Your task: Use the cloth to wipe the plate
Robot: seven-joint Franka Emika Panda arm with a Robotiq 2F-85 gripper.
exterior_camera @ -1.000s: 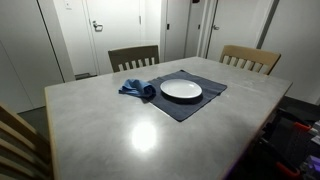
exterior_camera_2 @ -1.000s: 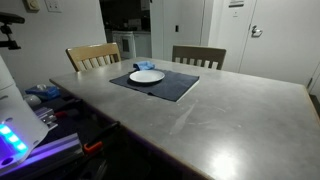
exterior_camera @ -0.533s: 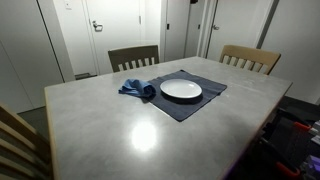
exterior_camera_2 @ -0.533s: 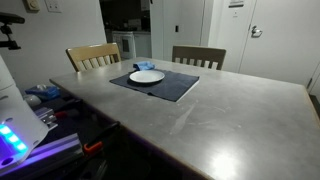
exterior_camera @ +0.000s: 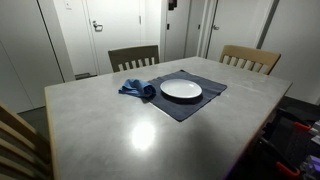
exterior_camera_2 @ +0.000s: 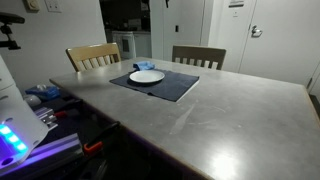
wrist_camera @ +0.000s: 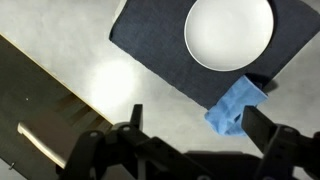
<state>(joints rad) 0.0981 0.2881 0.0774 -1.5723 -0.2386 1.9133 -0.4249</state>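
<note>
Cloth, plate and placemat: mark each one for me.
cloth (wrist_camera: 236,104), wrist view, middle of the blue folds.
plate (exterior_camera: 181,89), in an exterior view, centre of the white face.
placemat (exterior_camera: 191,108), in an exterior view, bare part below the plate.

Reads as a home dining room. Grey dining table (exterior_camera: 150,135) with wooden slat-back chairs (exterior_camera: 133,57) pushed in on its far side, and another chair back (exterior_camera: 15,140) at its near corner. The table is set with a white plate (exterior_camera: 181,89) on a dark placemat (exterior_camera: 195,108). Behind the table are white interior doors (exterior_camera: 110,30) with lever handles, domestic style. In an exterior view an open doorway (exterior_camera_2: 128,25) behind the table shows a white appliance (exterior_camera_2: 125,46), type unclear. One non-home item: a blue-lit robot arm base (exterior_camera_2: 15,135) beside the table's near edge.
</note>
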